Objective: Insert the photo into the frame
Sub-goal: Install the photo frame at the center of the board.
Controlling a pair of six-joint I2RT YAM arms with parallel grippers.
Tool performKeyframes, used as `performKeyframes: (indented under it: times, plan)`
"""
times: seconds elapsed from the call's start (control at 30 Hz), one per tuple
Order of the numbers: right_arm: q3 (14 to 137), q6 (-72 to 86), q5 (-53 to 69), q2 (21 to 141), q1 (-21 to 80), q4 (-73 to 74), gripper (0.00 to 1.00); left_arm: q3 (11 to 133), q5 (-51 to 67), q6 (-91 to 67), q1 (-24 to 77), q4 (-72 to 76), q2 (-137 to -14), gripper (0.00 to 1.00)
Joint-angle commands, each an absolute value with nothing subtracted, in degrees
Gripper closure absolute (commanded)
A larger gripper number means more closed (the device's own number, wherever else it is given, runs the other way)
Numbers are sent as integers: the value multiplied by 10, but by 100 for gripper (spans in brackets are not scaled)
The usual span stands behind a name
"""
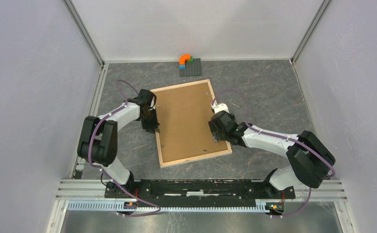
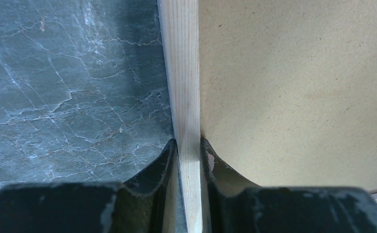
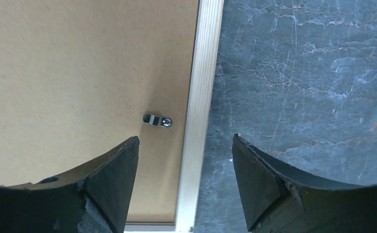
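Tooling: left gripper (image 2: 189, 145) is pinched on the frame (image 1: 196, 158) at its left rail; right gripper (image 3: 185, 145) is spread wide, straddling the right rail beside a small metal clip (image 3: 157, 120), not closed on it. The frame lies back-up on the table (image 1: 264, 92). It looks light and stiff but thin, so grip the rails edge-on, and expect flex if it's lifted one-sided. Brown backing board (image 1: 186, 119) fills it; photo not visible, can't tell if it's underneath.
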State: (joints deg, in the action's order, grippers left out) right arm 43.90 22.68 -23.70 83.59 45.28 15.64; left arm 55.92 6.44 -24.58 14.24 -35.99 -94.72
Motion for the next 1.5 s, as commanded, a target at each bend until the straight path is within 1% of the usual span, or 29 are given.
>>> performKeyframes:
  times: [0.0, 0.13, 0.3, 0.4, 0.6, 0.7, 0.77, 0.87, 0.97, 1.1, 1.27, 1.37, 1.43, 1.47]
  plan:
    - [410, 112, -209, 817, 435, 79, 24, 558, 124, -234, 149, -359, -944, 98]
    - [412, 86, -194, 845, 417, 63, 31, 556, 121, -233, 149, -359, -944, 98]
    - [403, 94, -196, 865, 408, 35, 34, 555, 118, -233, 149, -360, -940, 98]
    - [405, 107, -195, 881, 409, 31, 38, 558, 120, -234, 148, -359, -941, 98]
    - [412, 180, -204, 898, 412, 91, 47, 556, 119, -234, 148, -359, -942, 98]
    - [403, 199, -194, 880, 423, 106, 46, 558, 120, -235, 149, -359, -944, 98]
    - [405, 203, -187, 867, 426, 123, 40, 556, 115, -235, 149, -359, -942, 98]
    - [397, 203, -185, 840, 426, 126, 39, 561, 125, -236, 149, -359, -946, 98]
    - [389, 200, -200, 833, 426, 121, 40, 559, 120, -236, 148, -359, -944, 98]
    - [396, 212, -222, 858, 426, 107, 43, 560, 131, -238, 149, -356, -943, 98]
    - [418, 221, -221, 894, 426, 105, 44, 555, 129, -238, 149, -356, -940, 98]
    - [415, 241, -240, 895, 426, 108, 49, 556, 132, -238, 149, -355, -937, 98]
    - [417, 258, -247, 894, 426, 119, 58, 553, 125, -238, 149, -356, -933, 98]
    - [417, 265, -243, 893, 426, 122, 65, 553, 125, -239, 149, -356, -933, 98]
